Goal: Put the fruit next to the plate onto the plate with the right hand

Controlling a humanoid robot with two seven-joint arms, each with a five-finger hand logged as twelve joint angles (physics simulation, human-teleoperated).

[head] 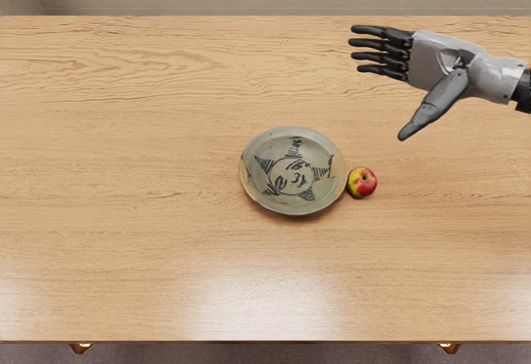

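The right robot hand (397, 65) hovers near the bench's (124, 132) far right edge, fingers spread, holding nothing. Mid-bench, the apple (362, 182) sits touching the plate's (253, 183) right rim.

Single head view, looking down at a slant from the near edge across the wooden surface (124, 132), moderately far, plate (293, 170) near centre, back wall just beyond it.

Red-yellow apple (362, 182) on table, touching right rim of patterned plate (253, 188).
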